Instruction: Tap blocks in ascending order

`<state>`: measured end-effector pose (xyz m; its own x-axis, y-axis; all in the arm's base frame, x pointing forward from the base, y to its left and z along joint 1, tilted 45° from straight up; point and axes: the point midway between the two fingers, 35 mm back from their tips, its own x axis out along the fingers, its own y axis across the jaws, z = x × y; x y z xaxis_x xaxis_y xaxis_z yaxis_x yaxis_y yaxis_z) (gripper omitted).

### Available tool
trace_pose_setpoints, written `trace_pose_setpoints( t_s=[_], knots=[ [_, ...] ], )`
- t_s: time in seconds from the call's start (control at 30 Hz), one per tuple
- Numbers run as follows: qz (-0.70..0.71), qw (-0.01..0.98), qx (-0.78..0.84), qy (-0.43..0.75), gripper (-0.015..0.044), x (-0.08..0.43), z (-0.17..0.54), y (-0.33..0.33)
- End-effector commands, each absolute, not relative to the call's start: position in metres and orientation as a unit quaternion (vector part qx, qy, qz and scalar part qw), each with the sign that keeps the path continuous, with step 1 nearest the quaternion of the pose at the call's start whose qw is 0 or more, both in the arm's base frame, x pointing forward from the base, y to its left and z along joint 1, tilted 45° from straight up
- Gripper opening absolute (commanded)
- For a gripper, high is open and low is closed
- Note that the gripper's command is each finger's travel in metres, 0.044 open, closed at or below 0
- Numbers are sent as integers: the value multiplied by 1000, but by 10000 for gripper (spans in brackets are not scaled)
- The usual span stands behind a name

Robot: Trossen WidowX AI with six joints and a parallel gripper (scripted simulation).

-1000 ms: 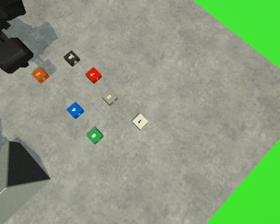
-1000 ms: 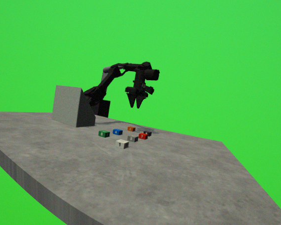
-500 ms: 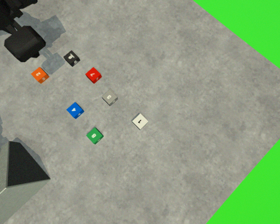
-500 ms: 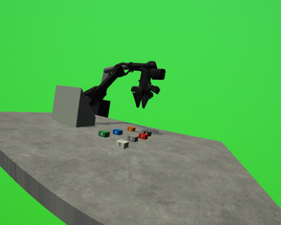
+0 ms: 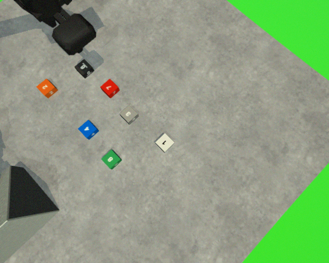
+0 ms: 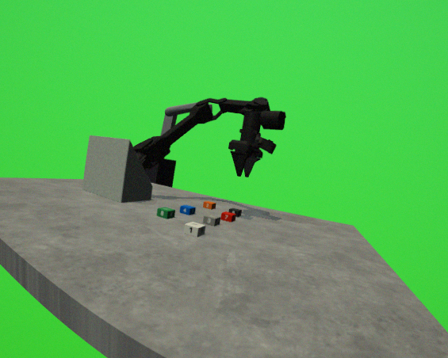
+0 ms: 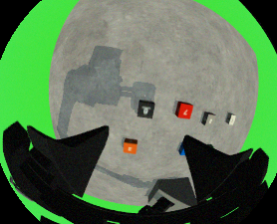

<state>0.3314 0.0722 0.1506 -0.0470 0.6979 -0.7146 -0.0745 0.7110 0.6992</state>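
The hand (image 6: 243, 176) (image 7: 147, 135) hangs fingers down, high over the table (image 5: 222, 174) (image 6: 223, 293) (image 7: 163, 39), toward its back edge; that height presumably lets it cross the group without brushing anything. Its fingers are spread with nothing between them, since a tap needs the tips and no grip. The seven blocks sit apart, nearer the back edge than the front one in the exterior view, leaving room to touch each singly. In the top view, the white 1 (image 5: 164, 142) (image 6: 193, 229) (image 7: 231, 118) lies nearest the lower-right edge, and the orange 2 (image 5: 46, 87) (image 6: 208, 205) (image 7: 131, 146) farthest from it among the numbered tops. Between lie the grey 3 (image 5: 128, 114) (image 6: 211, 220) (image 7: 208, 118), blue 4 (image 5: 88, 128) (image 6: 187, 210) (image 7: 182, 148), red 7 (image 5: 109, 88) (image 6: 227, 216) (image 7: 184, 110) and green 8 (image 5: 111, 159) (image 6: 166, 213). The black block (image 5: 84, 68) (image 6: 235, 212) (image 7: 145, 109) may read 6 or 9, which matters for its turn. Place and number don't run together, so tapping neighbours in sequence would probably break the order. Nothing shows which taps are done.
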Motion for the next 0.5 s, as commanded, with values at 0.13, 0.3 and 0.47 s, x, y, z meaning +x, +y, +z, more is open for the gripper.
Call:
trace_pose_setpoints(
  t_s=[0.13, 0.3, 0.47],
  knots=[
    [298, 648, 240, 659, 400, 334, 151, 73],
    [298, 648, 240, 659, 400, 334, 151, 73],
    [296, 649, 238, 659, 400, 338, 128, 50]
  ],
)
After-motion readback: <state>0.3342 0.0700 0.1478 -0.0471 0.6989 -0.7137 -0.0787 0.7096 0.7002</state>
